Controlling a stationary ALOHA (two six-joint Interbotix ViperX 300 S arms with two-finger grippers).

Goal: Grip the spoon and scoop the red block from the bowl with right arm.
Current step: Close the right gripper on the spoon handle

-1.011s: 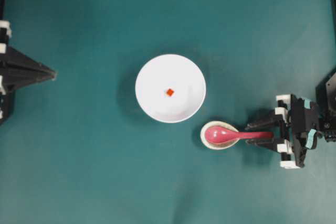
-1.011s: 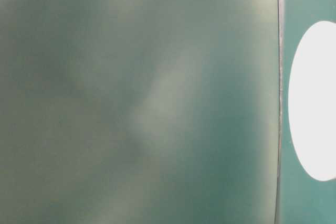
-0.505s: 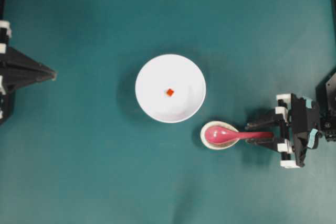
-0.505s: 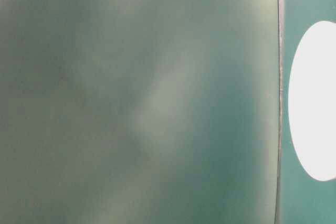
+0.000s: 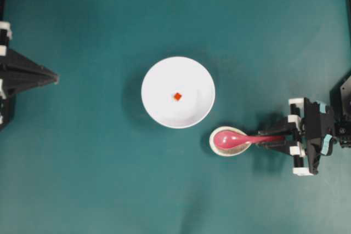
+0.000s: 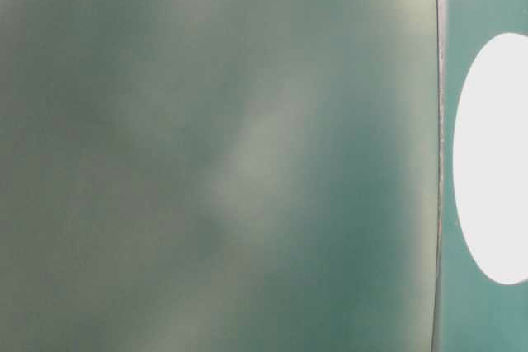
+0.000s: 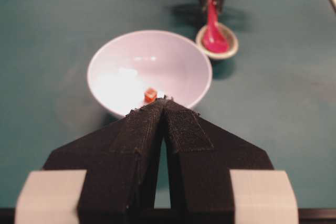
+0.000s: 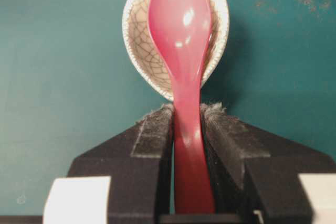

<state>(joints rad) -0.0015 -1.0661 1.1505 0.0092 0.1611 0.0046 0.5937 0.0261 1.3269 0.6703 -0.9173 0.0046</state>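
Right black two-finger gripper (image 8: pixel 186 129) clamps the glossy pink spoon handle (image 8: pixel 187 145); left black pointed gripper (image 7: pixel 164 106) rests closed, empty.

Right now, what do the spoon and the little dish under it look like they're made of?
The spoon looks like glazed ceramic or hard plastic: glossy pink with sharp highlights. The dish looks like crackle-glazed ceramic: fine dark crack lines over cream. The right hand clamps the handle.

1. Near the middle of the table (image 5: pixel 82 179): bowl (image 5: pixel 159 108), red block (image 5: pixel 177 96) inside.
2. Just right of and below the bowl: spoon rest (image 5: pixel 219 147), spoon (image 5: pixel 241 139) scoop in it.
3. Handle extending right, between right gripper (image 5: pixel 271 138) fingers.
4. Far left: left gripper (image 5: pixel 54 75).
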